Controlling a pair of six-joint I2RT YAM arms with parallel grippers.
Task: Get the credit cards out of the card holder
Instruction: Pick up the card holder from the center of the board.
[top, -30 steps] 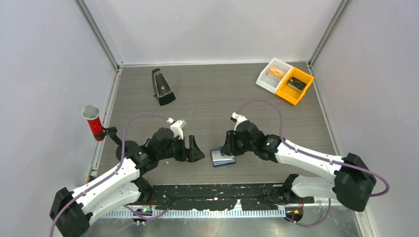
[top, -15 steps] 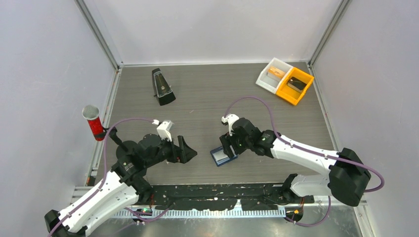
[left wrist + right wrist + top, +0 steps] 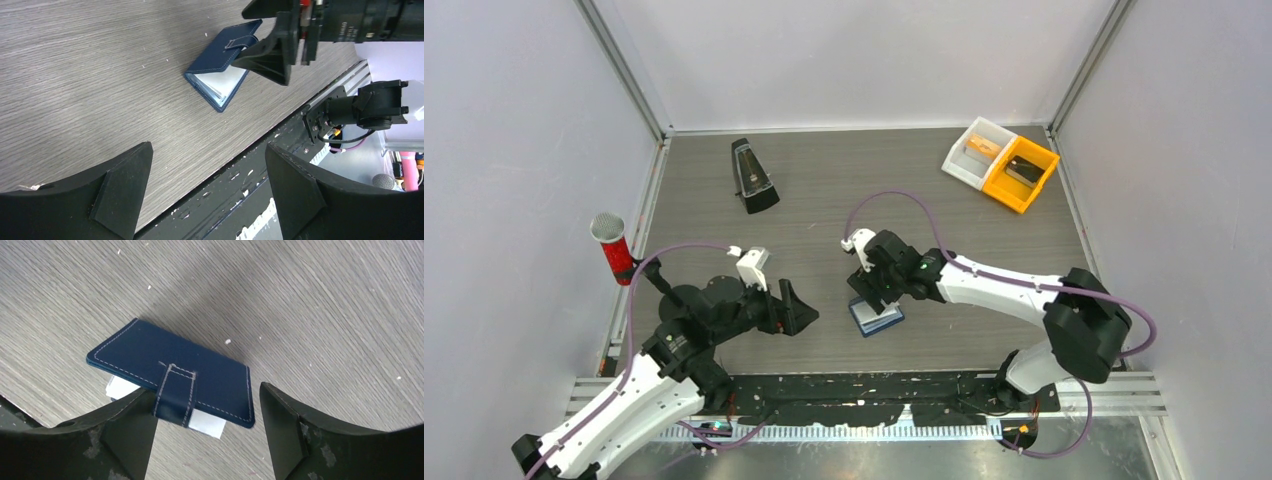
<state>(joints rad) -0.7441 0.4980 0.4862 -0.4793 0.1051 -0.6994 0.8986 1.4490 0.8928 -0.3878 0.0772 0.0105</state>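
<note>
The card holder [image 3: 876,318] is a navy wallet lying near the table's front edge, its cover half folded over. In the right wrist view the cover [image 3: 170,371] and its snap tab [image 3: 175,396] face me, and a whitish card [image 3: 209,424] pokes out beneath. The left wrist view shows the wallet [image 3: 226,46] with the white card [image 3: 226,81] inside. The orange-yellow card is hidden. My right gripper [image 3: 870,297] is open right over the wallet's tab edge [image 3: 205,432], one finger [image 3: 122,432] overlapping that edge. My left gripper [image 3: 796,310] is open and empty, a hand's width left of the wallet [image 3: 210,187].
A black metronome [image 3: 752,177] stands at the back left. A red microphone [image 3: 614,250] is clamped on the left edge. A white bin [image 3: 977,152] and an orange bin [image 3: 1021,172] sit at the back right. A black rail [image 3: 874,395] runs along the front edge.
My right gripper has turned and now stands over the wallet. My left gripper has drawn back a little to the left. The wallet has turned a little counterclockwise.
</note>
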